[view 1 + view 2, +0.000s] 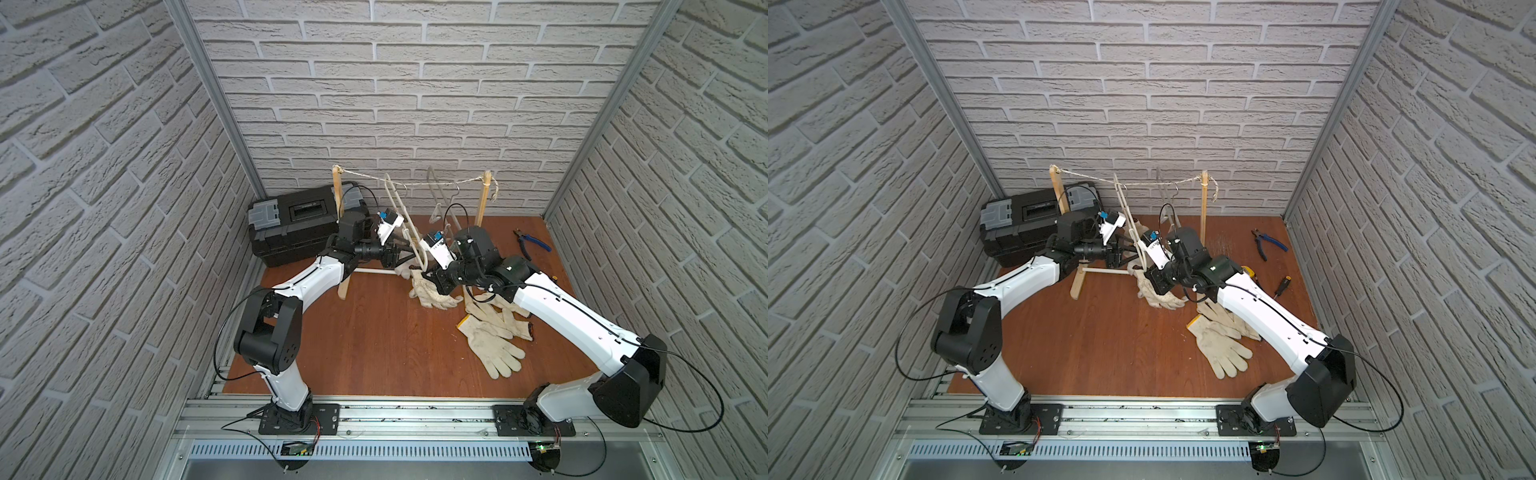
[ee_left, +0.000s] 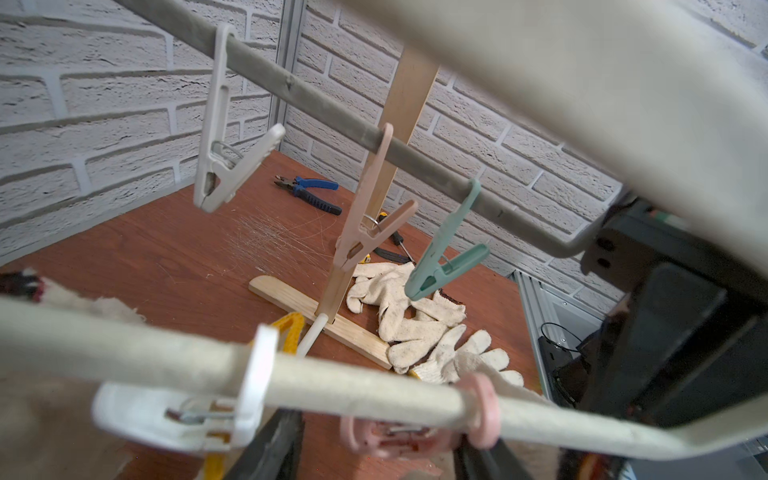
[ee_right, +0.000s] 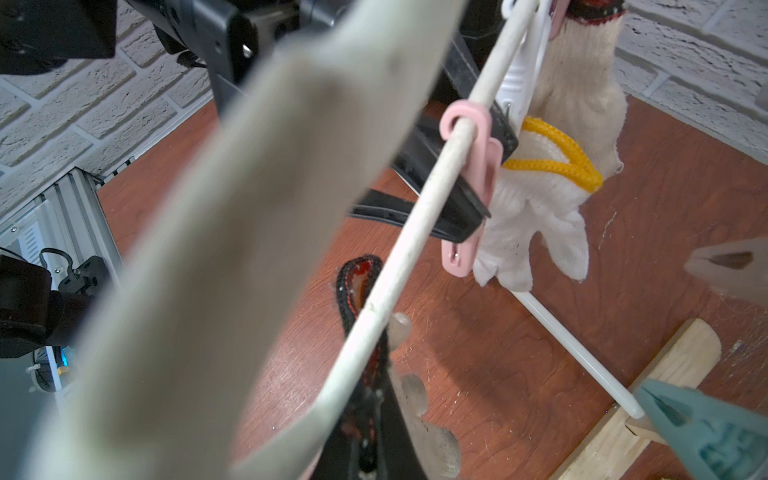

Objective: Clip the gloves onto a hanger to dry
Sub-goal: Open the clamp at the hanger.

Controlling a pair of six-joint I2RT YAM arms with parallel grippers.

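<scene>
glove blurred — prob. part hidden

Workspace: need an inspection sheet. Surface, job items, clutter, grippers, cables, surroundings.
Surface: wooden tabletop, scuffed; no spills seen.
Job's things: cream hanger and grey hanger hang on the string line. A yellow-cuffed glove hangs from the cream one. Loose gloves lie on the table. The grey hanger's white clip, beige clip and teal clip are empty.
Clutter: toolbox, pliers, screwdriver.
Grippers: left gripper part open by the pink clip; right gripper shut on a dark-cuffed glove by the cream rod.
Cables: black cable loops off both arms; none seen snagged.
Surroundings: brick-pattern walls, aluminium rail at the arm bases.
</scene>
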